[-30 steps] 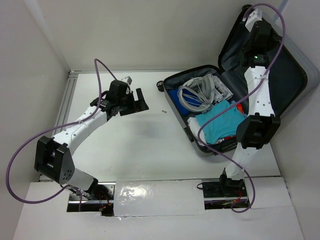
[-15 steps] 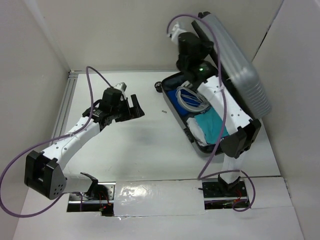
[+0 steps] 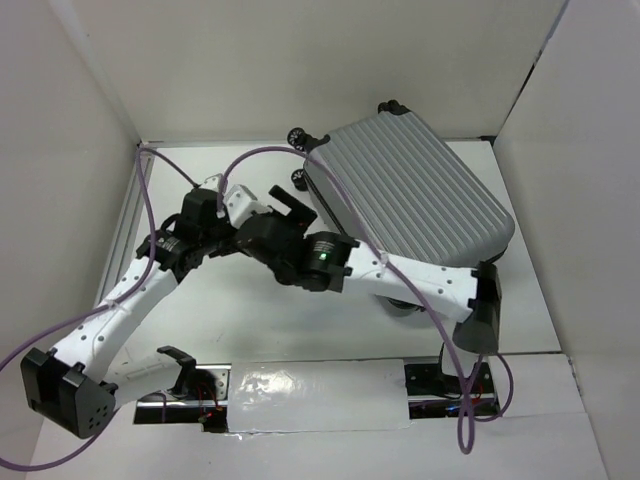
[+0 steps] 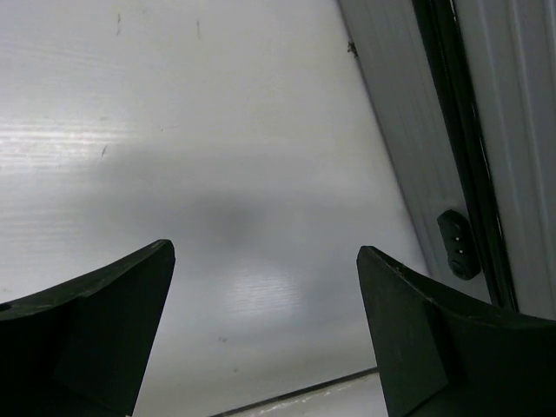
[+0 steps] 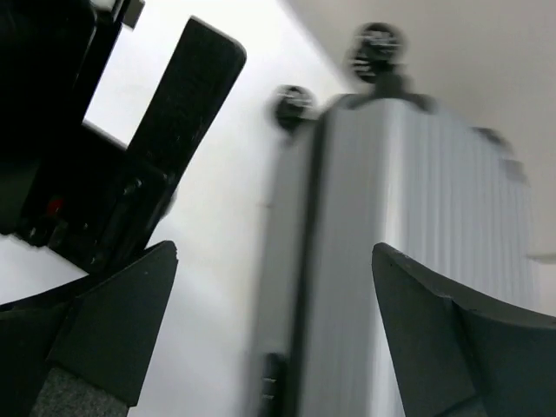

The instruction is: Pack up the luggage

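Note:
The luggage (image 3: 410, 190) lies shut on the table, its ribbed silver-grey shell up and its black wheels (image 3: 297, 178) at the far left corner. My right gripper (image 3: 292, 222) is high above the table by its left side, open with nothing between the fingers. In the right wrist view the gripper (image 5: 275, 250) faces the luggage (image 5: 417, 226) and its dark seam. My left gripper (image 3: 268, 203) is close by, also open and empty. In the left wrist view the gripper (image 4: 265, 252) hangs over white table, with the luggage (image 4: 408, 139) at the right edge.
White walls (image 3: 80, 150) close in the table on the left, back and right. One finger of the left gripper (image 5: 187, 87) shows just left of my right gripper's fingers. The two arms cross near the luggage's left side. A small black tab (image 4: 458, 243) sits on the luggage seam.
The luggage lid has swung down from upright to shut. My right arm came down with it to the luggage's left side and its gripper opened. The left gripper shifted slightly.

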### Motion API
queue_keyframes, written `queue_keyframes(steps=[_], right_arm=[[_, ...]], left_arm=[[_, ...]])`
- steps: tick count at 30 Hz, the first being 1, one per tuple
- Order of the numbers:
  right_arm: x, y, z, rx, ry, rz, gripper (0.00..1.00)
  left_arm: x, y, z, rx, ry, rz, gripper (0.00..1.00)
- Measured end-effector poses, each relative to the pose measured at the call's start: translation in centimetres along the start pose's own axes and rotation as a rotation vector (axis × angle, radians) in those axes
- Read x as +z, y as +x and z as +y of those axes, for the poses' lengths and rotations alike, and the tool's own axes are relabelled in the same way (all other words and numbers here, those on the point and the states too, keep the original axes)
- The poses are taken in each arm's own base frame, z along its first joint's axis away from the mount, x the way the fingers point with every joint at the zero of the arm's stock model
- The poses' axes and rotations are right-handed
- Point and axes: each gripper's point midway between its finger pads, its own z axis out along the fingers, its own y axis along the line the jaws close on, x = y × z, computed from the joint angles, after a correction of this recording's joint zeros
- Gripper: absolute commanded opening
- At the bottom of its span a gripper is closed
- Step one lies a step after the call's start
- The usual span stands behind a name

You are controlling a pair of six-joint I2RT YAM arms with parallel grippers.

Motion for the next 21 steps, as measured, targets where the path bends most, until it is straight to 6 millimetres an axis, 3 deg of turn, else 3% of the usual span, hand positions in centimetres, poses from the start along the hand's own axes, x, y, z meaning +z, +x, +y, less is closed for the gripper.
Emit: queue_keyframes(steps=[1, 3, 6, 9, 12, 15, 17, 19, 20, 21], right_arm=[[-0.2, 0.2, 0.8, 0.043, -0.077, -0.013, 1.0], [-0.6, 0.2, 0.7, 0.156, -0.181, -0.042, 1.0], [-1.8, 0.1, -2.6, 0.346, -0.217, -0.102, 1.0], [-2.5, 1.0, -9.0, 0.563, -0.133, -0.153, 1.0], [-0.9, 4.3, -18.3, 0.764, 0.084, -0.144, 1.0], [1.7, 12.1, -27.9, 0.892, 0.35, -0.037, 1.0], [2.7, 19.8, -34.0, 0.96, 0.533, 0.08, 1.0], [2.5, 26.8, -37.7, 1.012, 0.637, 0.177, 0.95], [1.3, 33.4, -39.9, 1.065, 0.719, 0.276, 0.87], [1.2, 34.0, -40.1, 1.072, 0.726, 0.286, 0.87]], left_arm=[[-0.4, 0.2, 0.6, -0.009, -0.025, 0.002, 0.99], [-1.4, 0.5, 1.3, -0.031, -0.058, 0.007, 0.99], [-3.1, 0.7, 2.0, -0.059, -0.082, -0.005, 0.99], [-4.9, 0.0, 2.2, -0.09, -0.071, -0.055, 0.99], [-5.3, -0.3, 2.4, -0.098, -0.068, -0.073, 0.99], [-4.1, 0.2, 2.3, -0.099, -0.074, -0.028, 0.99], [-2.5, 0.9, 2.3, -0.098, -0.081, 0.03, 0.99], [-0.4, 1.9, 2.4, -0.1, -0.094, 0.101, 0.99], [0.7, 2.5, 2.5, -0.102, -0.099, 0.135, 0.99], [1.5, 2.8, 2.4, -0.103, -0.1, 0.156, 0.99]])
